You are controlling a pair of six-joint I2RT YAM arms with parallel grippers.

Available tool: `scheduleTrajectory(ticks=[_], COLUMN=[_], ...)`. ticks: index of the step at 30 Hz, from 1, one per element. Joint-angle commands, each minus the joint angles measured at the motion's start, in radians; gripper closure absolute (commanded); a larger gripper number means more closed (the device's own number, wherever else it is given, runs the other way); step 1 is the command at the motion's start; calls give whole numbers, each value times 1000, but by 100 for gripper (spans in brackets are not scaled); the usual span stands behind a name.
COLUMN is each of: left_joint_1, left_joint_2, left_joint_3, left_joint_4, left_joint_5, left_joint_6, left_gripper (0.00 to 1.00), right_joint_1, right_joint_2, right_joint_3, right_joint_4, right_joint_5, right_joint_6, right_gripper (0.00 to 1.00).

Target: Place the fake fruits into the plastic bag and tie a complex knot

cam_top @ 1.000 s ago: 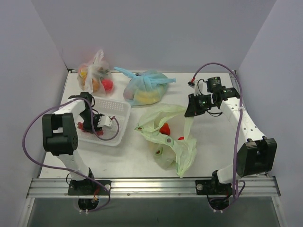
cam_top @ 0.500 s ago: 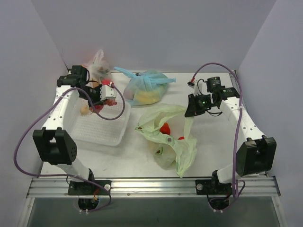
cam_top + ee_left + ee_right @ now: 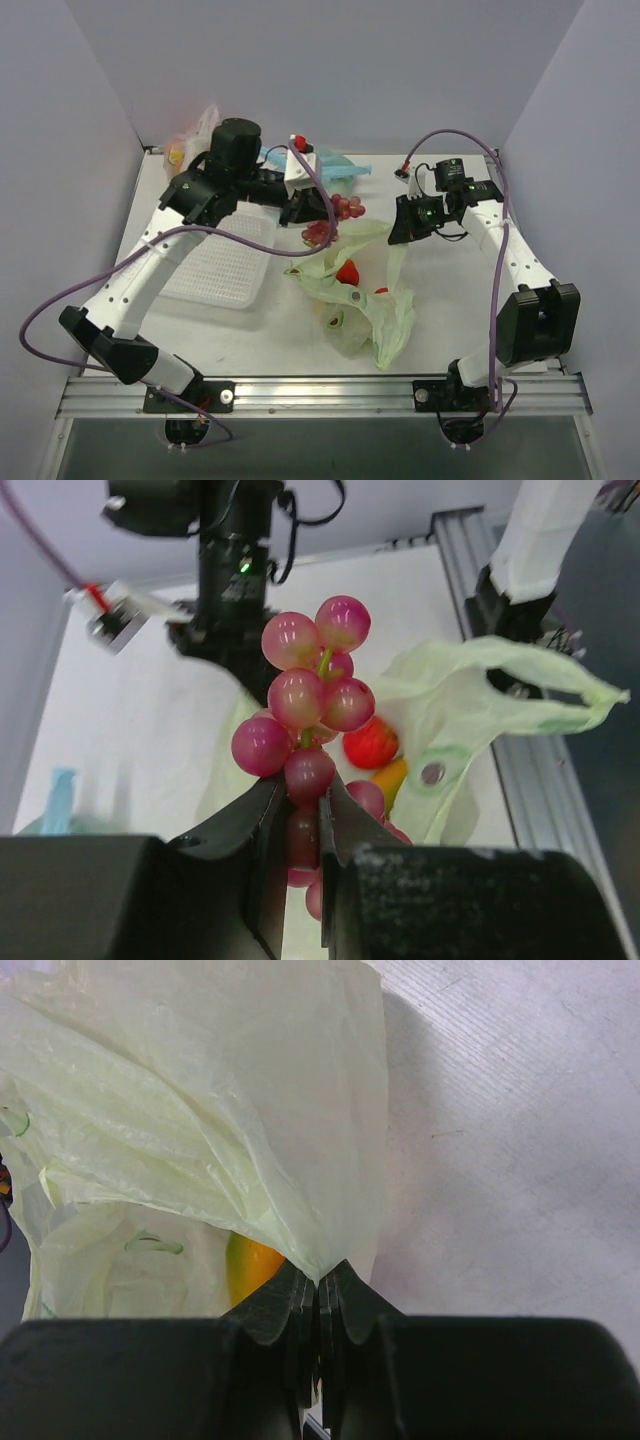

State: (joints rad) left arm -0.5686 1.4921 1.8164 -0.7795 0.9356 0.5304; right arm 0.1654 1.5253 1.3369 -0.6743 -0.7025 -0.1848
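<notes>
My left gripper (image 3: 318, 218) is shut on the dark red grape bunch (image 3: 333, 220) and holds it in the air just over the back rim of the pale green plastic bag (image 3: 360, 290); in the left wrist view the grape bunch (image 3: 305, 705) sticks up from between my fingers (image 3: 300, 825). A red fruit with green top (image 3: 347, 271) and a yellow-orange piece (image 3: 388, 778) lie inside the bag. My right gripper (image 3: 398, 232) is shut on the bag's edge (image 3: 318, 1260) and holds it up, with an orange-yellow fruit (image 3: 250, 1265) showing behind the film.
A white perforated basket (image 3: 222, 262) sits at the left. A light blue knotted bag (image 3: 335, 170) and a clear bag with fruit (image 3: 190, 145) lie at the back, partly hidden by my left arm. Purple cables trail from both arms.
My left arm has lifted the grape bunch out of the white basket and swung it right, to above the green bag. My right gripper has stayed holding the bag's edge.
</notes>
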Motion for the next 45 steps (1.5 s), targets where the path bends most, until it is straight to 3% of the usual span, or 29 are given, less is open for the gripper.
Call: scheduleTrajectory(ticks=[1, 6, 11, 13, 14, 15, 18, 19, 25, 29, 35, 39, 45], left_joint_1=[-112, -186, -243, -252, -252, -252, -251, -248, -255, -284, -431, -609, -680], left_joint_2=[10, 37, 69, 95, 105, 121, 126, 117, -68, -147, -197, -227, -172], left_joint_3=[-69, -268, -399, -413, -417, -413, -367, -355, -445, -442, -457, -552, -574], left_joint_4=[350, 745, 888, 890, 870, 843, 670, 630, 508, 354, 117, 106, 192], left_joint_5=[11, -47, -156, -225, -245, -262, -244, -218, -149, -106, -176, -364, -426], left_joint_6=[-305, -561, -491, -423, -400, -333, -215, -198, -115, -9, 339, 676, 889], left_gripper=[100, 100, 100, 94, 89, 74, 63, 42, 11, 10, 10, 10, 5], right_joint_1=[8, 11, 16, 17, 17, 17, 16, 17, 17, 17, 26, 39, 60], right_joint_2=[7, 12, 15, 13, 15, 15, 18, 16, 22, 41, 58, 79, 107], right_joint_3=[48, 56, 54, 50, 50, 50, 54, 57, 64, 76, 82, 90, 96], right_joint_4=[-25, -22, -13, -13, -13, -13, -11, -11, -5, 16, 48, 56, 74], right_joint_5=[-34, -45, -75, -78, -84, -87, -84, -80, -84, -97, -101, -103, -103], right_joint_6=[-5, 2, 21, 21, 21, 21, 19, 18, 7, 34, 62, 70, 85], right_gripper=[99, 98, 98, 98, 98, 98, 98, 98, 98, 98, 98, 98, 98])
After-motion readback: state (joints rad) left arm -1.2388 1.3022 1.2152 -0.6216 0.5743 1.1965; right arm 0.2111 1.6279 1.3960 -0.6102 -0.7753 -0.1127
